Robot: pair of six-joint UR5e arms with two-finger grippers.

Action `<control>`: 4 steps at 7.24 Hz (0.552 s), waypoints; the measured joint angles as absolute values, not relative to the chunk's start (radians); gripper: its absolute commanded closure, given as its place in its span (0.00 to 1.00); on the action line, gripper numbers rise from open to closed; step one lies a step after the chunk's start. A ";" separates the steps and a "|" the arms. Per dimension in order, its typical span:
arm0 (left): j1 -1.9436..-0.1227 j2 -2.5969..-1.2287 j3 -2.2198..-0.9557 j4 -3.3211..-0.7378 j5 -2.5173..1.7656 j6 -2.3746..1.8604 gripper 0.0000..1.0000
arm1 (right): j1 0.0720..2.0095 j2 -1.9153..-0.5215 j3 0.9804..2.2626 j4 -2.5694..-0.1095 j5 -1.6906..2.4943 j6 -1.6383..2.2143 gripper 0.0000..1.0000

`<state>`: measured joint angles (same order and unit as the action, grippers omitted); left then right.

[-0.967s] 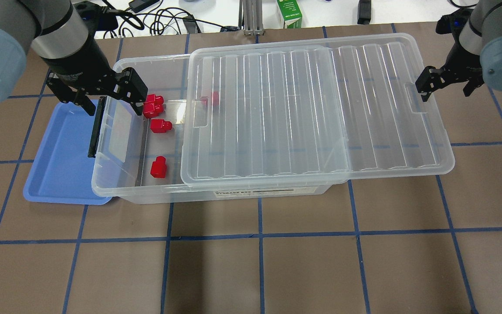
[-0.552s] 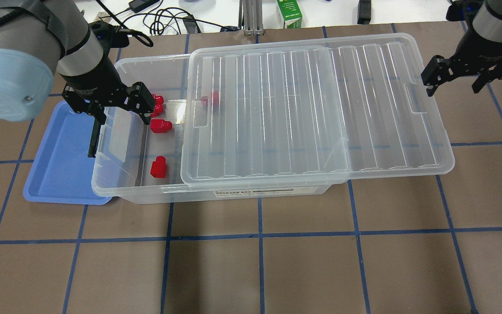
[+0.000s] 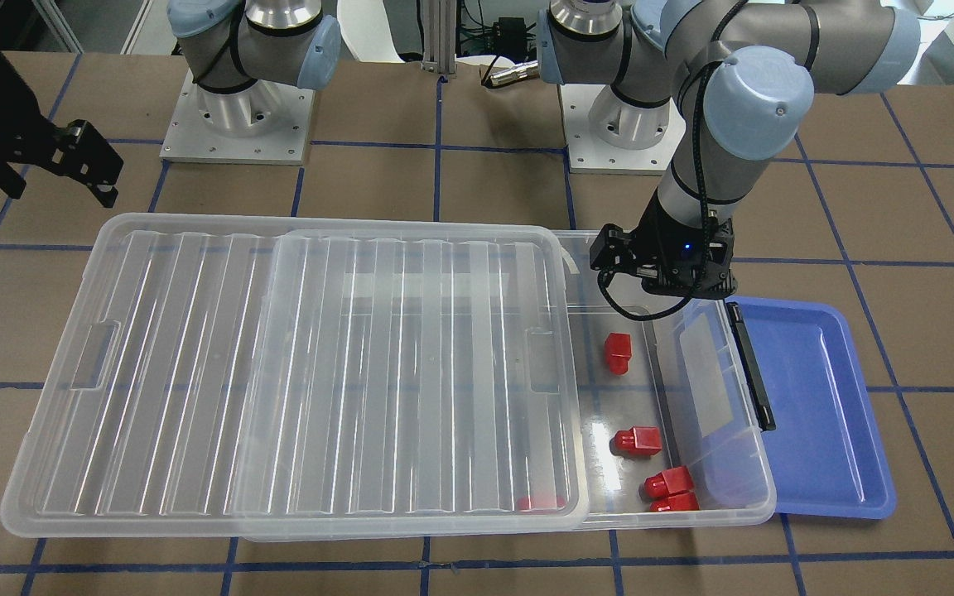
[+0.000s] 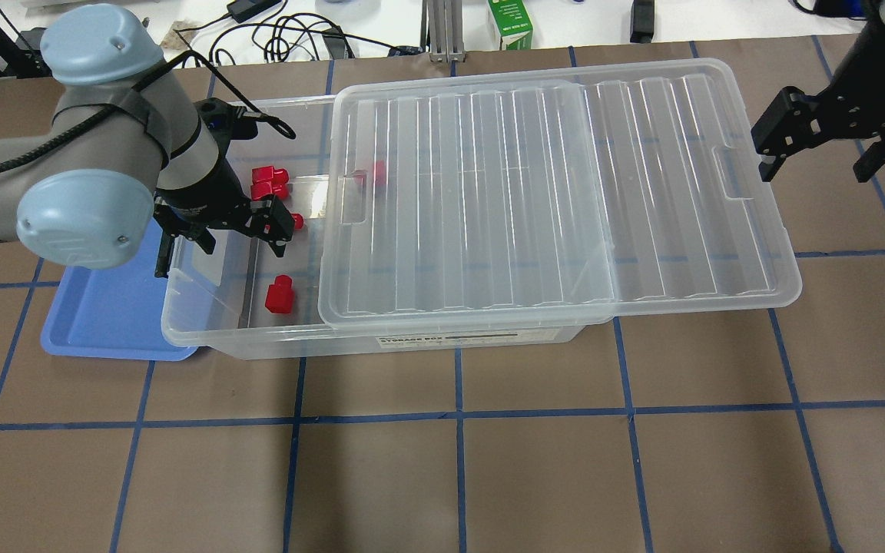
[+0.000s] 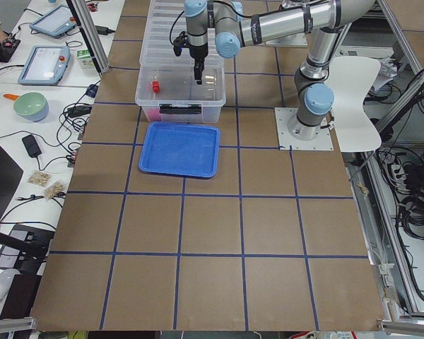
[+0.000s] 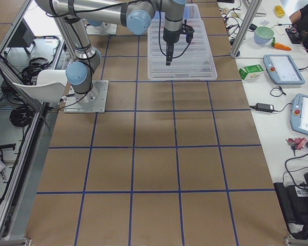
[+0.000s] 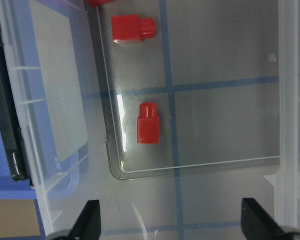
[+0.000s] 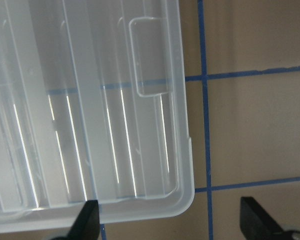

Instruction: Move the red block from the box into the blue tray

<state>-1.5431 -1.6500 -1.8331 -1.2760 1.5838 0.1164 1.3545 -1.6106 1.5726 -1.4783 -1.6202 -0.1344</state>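
The clear box (image 4: 204,332) has its ribbed lid (image 4: 550,192) slid towards my right, so its left end is open. Several red blocks lie there: one near the front (image 4: 281,295), which also shows in the left wrist view (image 7: 148,123), two together at the back (image 4: 268,180), one partly behind my gripper (image 4: 297,221) and one under the lid (image 4: 379,173). My left gripper (image 4: 243,246) is open and empty over the open end. The blue tray (image 4: 104,315) lies against the box's left end. My right gripper (image 4: 819,165) is open and empty, off the lid's right edge.
A black latch (image 4: 163,257) hangs on the box's left end, between the box and the tray. A green carton (image 4: 510,24) and cables (image 4: 273,38) lie beyond the table's far edge. The right wrist view shows the lid's corner and handle recess (image 8: 149,55).
My left gripper has come down lower over the box's open end. My right gripper has drawn back to the right, away from the lid.
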 measured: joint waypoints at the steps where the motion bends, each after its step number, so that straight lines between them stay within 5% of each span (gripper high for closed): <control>1: -1.544 -1.667 -1.850 -1.248 1.583 0.118 0.00 | 1.401 -1.616 1.571 -1.461 -1.635 -0.092 0.00; 4: -1.544 -1.701 -1.892 -1.198 1.584 0.119 0.00 | 1.458 -1.618 1.573 -1.451 -1.643 -0.005 0.00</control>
<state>-1.5438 -1.7006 -1.8922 -1.1984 1.5844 0.1195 1.4585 -1.6181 1.5730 -1.4515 -1.6433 -0.0052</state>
